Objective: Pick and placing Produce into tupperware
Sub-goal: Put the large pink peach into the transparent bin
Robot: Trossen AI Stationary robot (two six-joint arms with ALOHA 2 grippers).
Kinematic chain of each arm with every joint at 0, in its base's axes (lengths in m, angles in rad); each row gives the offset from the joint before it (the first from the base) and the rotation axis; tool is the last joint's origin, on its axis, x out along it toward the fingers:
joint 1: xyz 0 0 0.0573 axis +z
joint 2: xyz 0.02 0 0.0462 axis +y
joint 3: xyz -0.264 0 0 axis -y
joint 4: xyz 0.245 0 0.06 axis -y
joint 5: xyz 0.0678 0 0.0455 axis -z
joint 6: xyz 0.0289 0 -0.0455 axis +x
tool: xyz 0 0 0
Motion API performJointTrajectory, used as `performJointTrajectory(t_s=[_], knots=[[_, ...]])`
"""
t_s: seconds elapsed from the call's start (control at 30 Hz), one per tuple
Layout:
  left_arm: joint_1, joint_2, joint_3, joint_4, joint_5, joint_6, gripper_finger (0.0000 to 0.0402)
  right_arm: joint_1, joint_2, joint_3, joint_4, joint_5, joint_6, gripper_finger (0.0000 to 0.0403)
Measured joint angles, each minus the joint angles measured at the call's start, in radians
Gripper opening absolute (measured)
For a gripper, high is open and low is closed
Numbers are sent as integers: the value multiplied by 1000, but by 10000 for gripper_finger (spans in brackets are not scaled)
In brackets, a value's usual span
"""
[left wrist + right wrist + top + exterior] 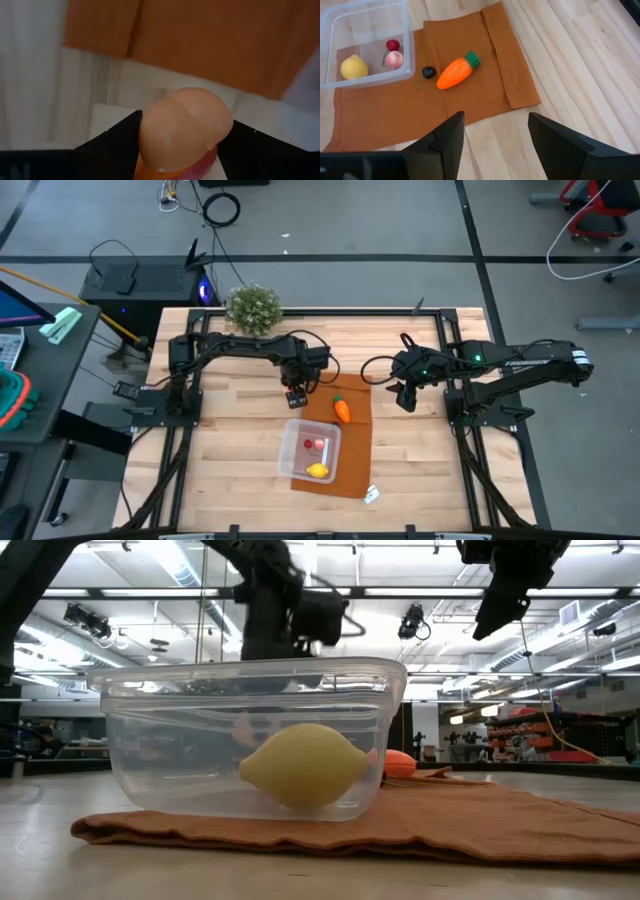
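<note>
The clear tupperware sits on a brown-orange mat and holds a yellow lemon and small red and pink pieces. An orange carrot with a green top lies on the mat beside the box, and a small dark piece rests near it. My left gripper hovers by the box's far edge, shut on a peach-like fruit. My right gripper hangs open over bare wood to the right of the mat, touching nothing. My left gripper pinches the peach-like fruit by its two opposite sides, one dark finger on each side. The rounded end of the fruit sticks out past the fingertips. The fruit is lifted clear, with the mat and table blurred beneath it.
A bushy green potted plant stands at the table's far edge behind the left arm. A small white scrap lies off the mat's near right corner. Bare wood spreads left of the mat and on its right under the right gripper.
</note>
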Motion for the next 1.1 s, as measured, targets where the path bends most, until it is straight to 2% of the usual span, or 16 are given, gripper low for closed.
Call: performJointTrajectory(t_s=[0.17, 0.37, 0.43, 0.6, 0.73, 0.87, 1.1], knots=[[-16, 0, 139, -86, 15, 6, 232, 0, 0, 0, -1, 0, 0, 190], [-101, -1, 261, -119, 145, -2, 224, 0, 0, 0, -8, 0, -8, 190], [-148, -1, 275, -110, 152, -2, 222, 0, 0, 0, -8, 0, -9, 190], [-275, -2, 254, -40, 147, -1, 223, 0, 0, 0, -8, 0, -17, 190], [-347, -2, 215, 9, 46, 0, 221, 0, 0, 0, -8, 0, -17, 190], [-381, 1, 157, 32, -27, -2, 218, 0, 0, 0, -8, 0, -11, 190], [-419, 2, 15, 56, -31, -2, 223, 0, 0, 0, -8, 0, -8, 190]])
